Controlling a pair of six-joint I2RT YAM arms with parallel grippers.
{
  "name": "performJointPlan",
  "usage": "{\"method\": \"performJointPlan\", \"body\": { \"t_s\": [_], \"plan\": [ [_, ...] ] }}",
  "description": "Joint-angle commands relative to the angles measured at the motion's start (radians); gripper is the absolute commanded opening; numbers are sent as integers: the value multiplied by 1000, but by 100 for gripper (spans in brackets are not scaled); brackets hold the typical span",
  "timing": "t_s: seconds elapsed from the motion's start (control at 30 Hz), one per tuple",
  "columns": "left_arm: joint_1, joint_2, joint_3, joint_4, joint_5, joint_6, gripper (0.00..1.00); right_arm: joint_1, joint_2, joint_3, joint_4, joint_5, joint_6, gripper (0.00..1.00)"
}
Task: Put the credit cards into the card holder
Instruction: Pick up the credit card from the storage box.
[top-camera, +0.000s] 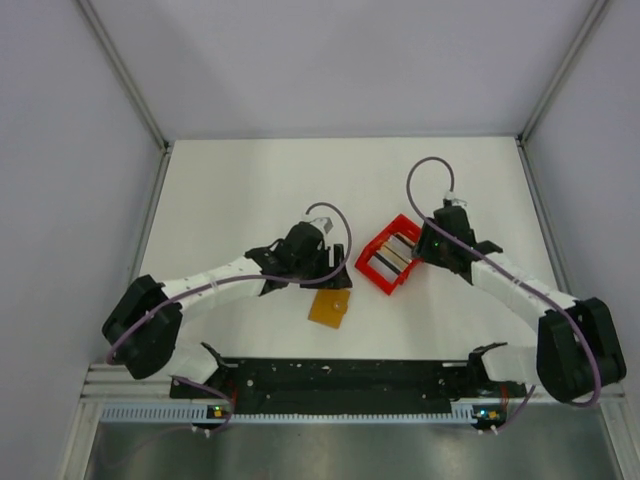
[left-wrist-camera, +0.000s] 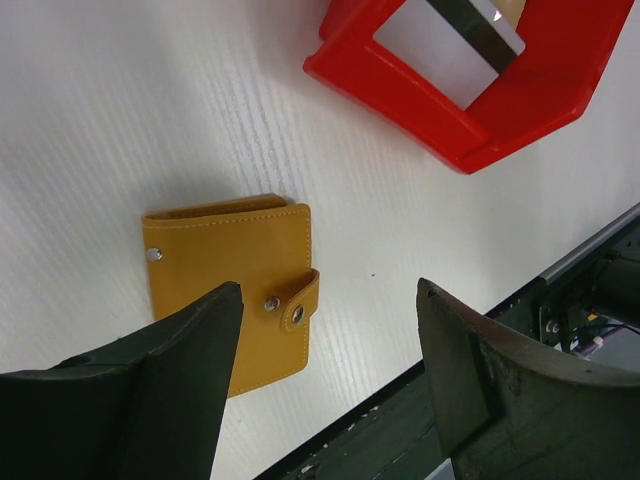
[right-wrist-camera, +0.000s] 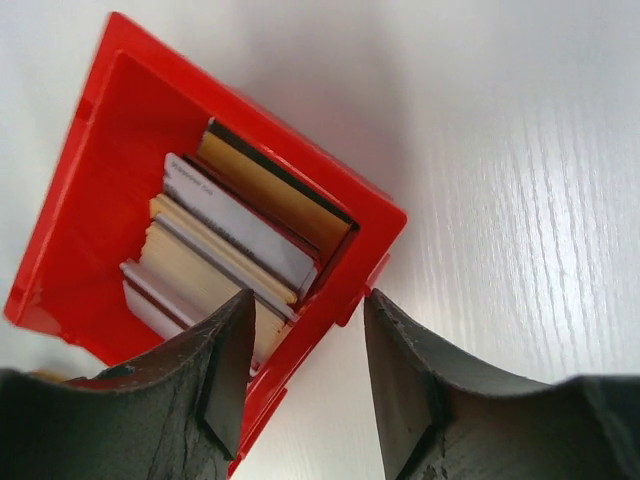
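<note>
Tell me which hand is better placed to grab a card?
Right: the right hand sits at the red tray beside the credit cards; the left hand hovers open near the card holder.

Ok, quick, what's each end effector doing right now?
Left end effector: open, empty, above the card holder.
Right end effector: astride a wall of the red tray; whether it is gripping cannot be told.

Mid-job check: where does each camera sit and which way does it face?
Top external: above and behind the robot, looking down on the table; left arm and right arm show.
Left wrist: on the left arm, looking down past the open left gripper at the card holder.
Right wrist: on the right arm, looking down past the right gripper at credit cards in the red tray.
Shared: red tray, in all three.
</note>
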Motion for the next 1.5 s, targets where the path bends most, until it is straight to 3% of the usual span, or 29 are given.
{"method": "performJointPlan", "body": {
  "t_s": [0.0, 0.1, 0.2, 0.33, 0.43, 0.57, 0.87, 1.3, 1.37, 1.47],
  "plan": [
    [-1, 42, 71, 83, 53, 13, 75, -10, -179, -9, -13, -32, -4, 49],
    [-1, 83, 121, 92, 79, 22, 75, -10, -281, 13, -28, -66, -102, 55],
    [-3, 129, 158, 107, 101, 4, 74, -11, -282, 93, -67, -161, -228, 57],
    [-6, 178, 165, 153, 128, -42, 73, -10, -113, 240, -163, -385, -351, 57],
    [-7, 210, 151, 193, 145, -84, 72, -10, 22, 302, -202, -467, -389, 51],
    [-18, 255, 148, 256, 164, -125, 69, -11, 146, 366, -229, -427, -425, 51],
    [-24, 336, 160, 292, 162, -166, 62, -11, 260, 411, -246, -284, -503, 50],
    [-24, 411, 200, 338, 176, -170, 57, -19, 402, 435, -248, -341, -503, 50],
    [-26, 421, 210, 342, 177, -171, 54, -21, 406, 432, -252, -367, -501, 44],
    [-26, 435, 224, 350, 182, -167, 51, -21, 389, 422, -251, -414, -500, 44]
  ]
}}
